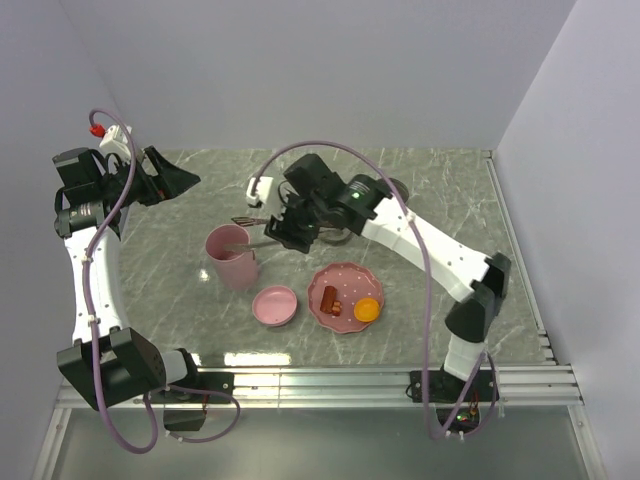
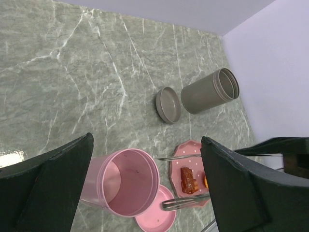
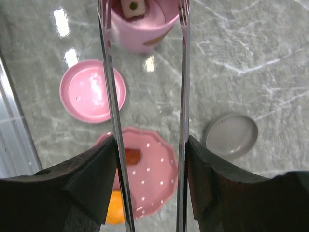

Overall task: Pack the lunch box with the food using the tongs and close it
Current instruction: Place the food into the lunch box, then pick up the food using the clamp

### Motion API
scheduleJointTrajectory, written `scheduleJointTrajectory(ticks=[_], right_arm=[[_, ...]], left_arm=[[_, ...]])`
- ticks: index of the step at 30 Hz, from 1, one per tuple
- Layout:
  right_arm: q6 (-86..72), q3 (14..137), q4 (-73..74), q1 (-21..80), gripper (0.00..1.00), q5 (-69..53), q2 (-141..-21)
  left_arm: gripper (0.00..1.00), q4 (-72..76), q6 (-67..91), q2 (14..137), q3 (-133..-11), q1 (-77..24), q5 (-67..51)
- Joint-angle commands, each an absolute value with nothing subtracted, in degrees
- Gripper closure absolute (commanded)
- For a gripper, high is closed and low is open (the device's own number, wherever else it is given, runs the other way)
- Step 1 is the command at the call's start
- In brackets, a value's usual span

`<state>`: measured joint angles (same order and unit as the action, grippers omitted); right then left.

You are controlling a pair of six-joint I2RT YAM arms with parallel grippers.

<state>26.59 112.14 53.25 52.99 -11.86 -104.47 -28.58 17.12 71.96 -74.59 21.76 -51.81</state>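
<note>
Grey-green marble table (image 1: 440, 200), walled in white on three sides, with both arms at its near edge.

**Done.** The pink lunch box (image 1: 232, 262) stands upright and open. The right wrist view shows the pale cube (image 3: 133, 7) with its dark spot lying inside the box, free of the tongs (image 3: 184, 96). The slotted tips of the tongs hover over the box mouth with nothing between them.

**Left to do.** A sausage piece (image 1: 330, 297) and the orange slice (image 1: 367, 310) lie on the scalloped plate (image 1: 350, 278), just right of the box. The pink lid (image 1: 274, 305) lies flat on the table between box and plate, so closing is not yet begun. By this reckoning roughly a third of the food is packed. A reddish smear low on the box wall cannot be identified.

**Grippers.** The right gripper (image 3: 150, 145) clasps the tongs from outside, one finger against each arm. The arms stand apart, parallel and relaxed. The left gripper (image 2: 147, 140) hangs above the far left of the table, jaws spread wide and empty.

**Not in play.** A grey pot (image 2: 210, 92) stands upright with a grey lid (image 2: 168, 104) beside it, well apart from the pink set.
</note>
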Motion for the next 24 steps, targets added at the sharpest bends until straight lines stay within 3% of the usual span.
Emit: scheduleJointTrajectory(ticks=[1, 14, 24], right_arm=[[27.42, 107.6, 52.21, 52.65, 0.38, -10.37, -93.63], [29.79, 80.18, 58.35, 39.73, 0.38, -12.74, -71.91], [32.78, 69.09, 65.99, 28.05, 0.39, -18.88, -64.34]], left_arm=[[0.01, -28.56, 15.91, 70.75, -76.73, 22.06, -53.52], [0.01, -30.94, 14.15, 70.75, -77.43, 22.06, -53.52], [0.01, -30.41, 14.68, 70.23, -76.9, 22.06, -54.76]])
